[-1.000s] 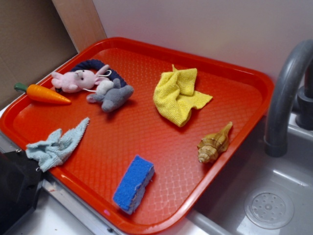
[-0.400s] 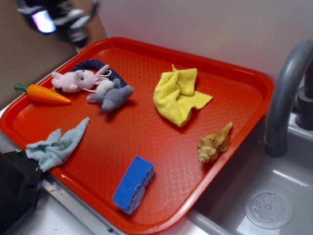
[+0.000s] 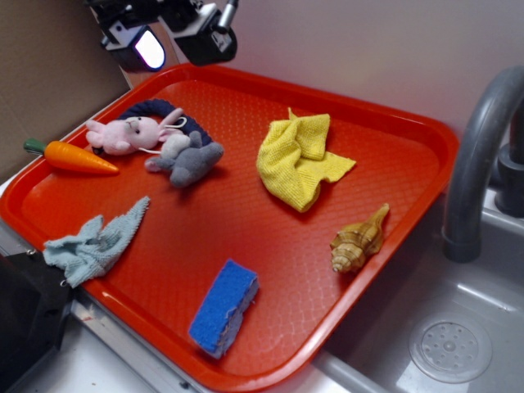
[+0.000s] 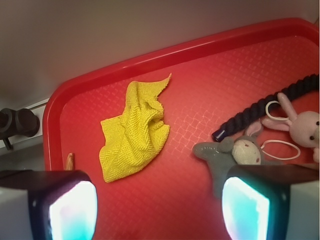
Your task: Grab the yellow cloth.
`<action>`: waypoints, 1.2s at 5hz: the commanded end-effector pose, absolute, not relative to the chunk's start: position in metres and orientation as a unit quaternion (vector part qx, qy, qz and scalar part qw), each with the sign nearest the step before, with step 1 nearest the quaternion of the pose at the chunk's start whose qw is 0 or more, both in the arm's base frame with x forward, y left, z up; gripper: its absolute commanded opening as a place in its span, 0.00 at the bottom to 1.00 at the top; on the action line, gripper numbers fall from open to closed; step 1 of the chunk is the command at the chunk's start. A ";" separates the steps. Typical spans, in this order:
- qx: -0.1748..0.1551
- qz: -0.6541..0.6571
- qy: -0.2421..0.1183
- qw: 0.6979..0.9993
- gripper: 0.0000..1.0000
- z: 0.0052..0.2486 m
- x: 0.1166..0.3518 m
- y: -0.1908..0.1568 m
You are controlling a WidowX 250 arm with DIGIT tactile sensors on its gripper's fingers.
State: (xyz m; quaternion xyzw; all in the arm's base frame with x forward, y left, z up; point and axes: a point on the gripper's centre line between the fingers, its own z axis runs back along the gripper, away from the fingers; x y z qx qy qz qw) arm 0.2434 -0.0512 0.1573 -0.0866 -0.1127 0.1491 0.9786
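The yellow cloth lies crumpled on the red tray, toward its far right part, bright yellow with a fine woven weave, folded over itself into ridges with one corner poking toward the tray's back rim and another flap spreading to the right. In the wrist view the yellow cloth sits flat on the tray's patterned floor, nothing touching it, well apart from the toys. The tray has a raised rim and a diamond-textured bottom. On it, near the cloth's lower right, rests a tan seashell; toward the front edge lies a blue sponge; at the front left a pale blue-green rag drapes partly over the rim. At the far left an orange toy carrot lies across the rim, and beside it a pink plush bunny and a grey plush animal lie together against a dark blue rope. To the right of the tray is a grey sink with a curved faucet. The gripper hovers above the tray's far left corner, well apart from the cloth; in the wrist view its two fingers stand spread wide with nothing between them.
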 end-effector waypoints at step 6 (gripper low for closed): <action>-0.099 0.105 -0.166 0.975 1.00 0.060 0.309 -0.079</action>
